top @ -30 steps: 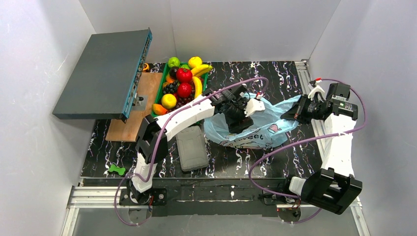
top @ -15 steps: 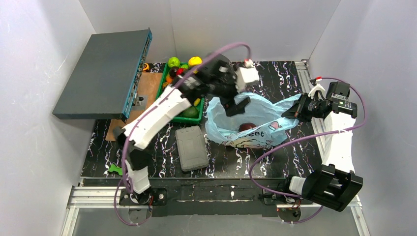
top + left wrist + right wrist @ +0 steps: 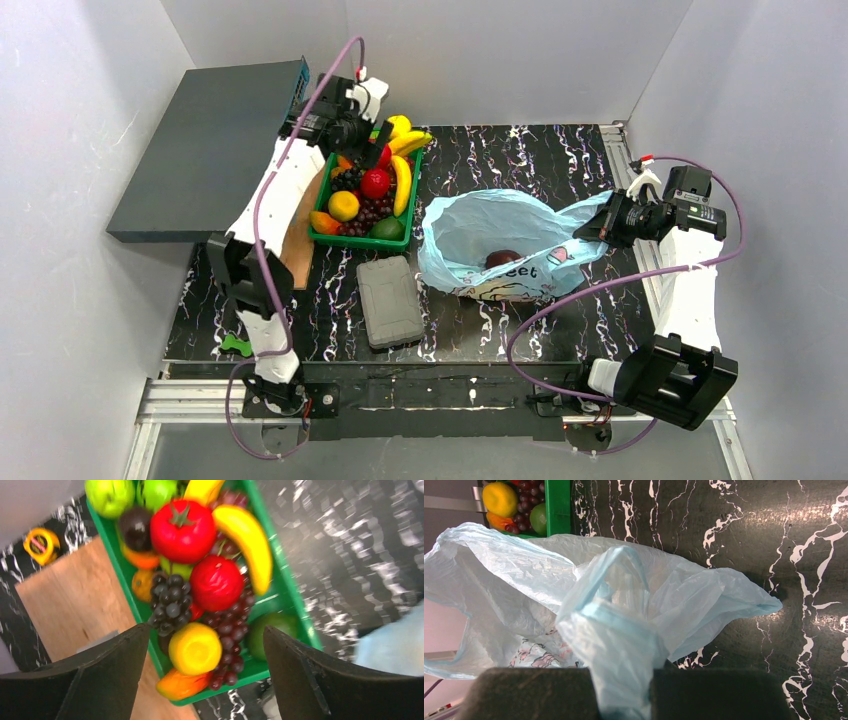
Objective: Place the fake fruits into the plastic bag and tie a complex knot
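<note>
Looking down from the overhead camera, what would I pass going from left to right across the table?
dark grey slab → green tray holding the fake fruits → plastic bag → right gripper, pinching the bag's handle.

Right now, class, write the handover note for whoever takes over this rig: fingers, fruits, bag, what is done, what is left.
Left gripper: fingers open, empty, hovering over the green tray.
Right gripper: shut on the plastic bag at its right end, by a handle loop, with the mouth gaping.
Fruits: one dark plum lies inside the bag; the other fake fruits sit in the tray.
Done: one fruit bagged.
Left: bag the remaining fruits, then tie the knot, which is not yet made.
</note>
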Tool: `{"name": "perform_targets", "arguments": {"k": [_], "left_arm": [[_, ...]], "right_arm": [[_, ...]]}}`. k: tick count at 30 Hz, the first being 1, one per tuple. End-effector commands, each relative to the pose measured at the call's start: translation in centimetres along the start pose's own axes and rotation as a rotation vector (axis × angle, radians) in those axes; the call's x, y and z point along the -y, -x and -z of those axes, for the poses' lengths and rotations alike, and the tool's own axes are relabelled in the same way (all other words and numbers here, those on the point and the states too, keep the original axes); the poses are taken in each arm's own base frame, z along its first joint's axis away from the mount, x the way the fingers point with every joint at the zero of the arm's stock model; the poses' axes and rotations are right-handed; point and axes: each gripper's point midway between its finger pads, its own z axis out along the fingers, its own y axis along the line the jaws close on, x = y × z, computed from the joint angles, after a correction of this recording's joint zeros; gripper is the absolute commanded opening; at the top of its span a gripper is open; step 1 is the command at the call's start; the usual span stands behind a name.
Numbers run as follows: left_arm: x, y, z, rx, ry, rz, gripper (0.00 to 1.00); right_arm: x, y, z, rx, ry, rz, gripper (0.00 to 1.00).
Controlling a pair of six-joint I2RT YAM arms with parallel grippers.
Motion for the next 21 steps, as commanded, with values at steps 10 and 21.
{"name": "perform_targets", "arguments": {"k": [10,21], "left_arm": [[-5.5,-9.9,-8.5,-0.371,0.198,-0.252,0.76],[-6.3,-12.2,-11.8,-0.421,0.18,-0.298,0.74]], "right_arm": [[-0.3,0.7,0.3,0.025,0.018,0.057,0.01],[-0.3,0.5,0.1,0.015,0.022,0.058,0.01]]}}
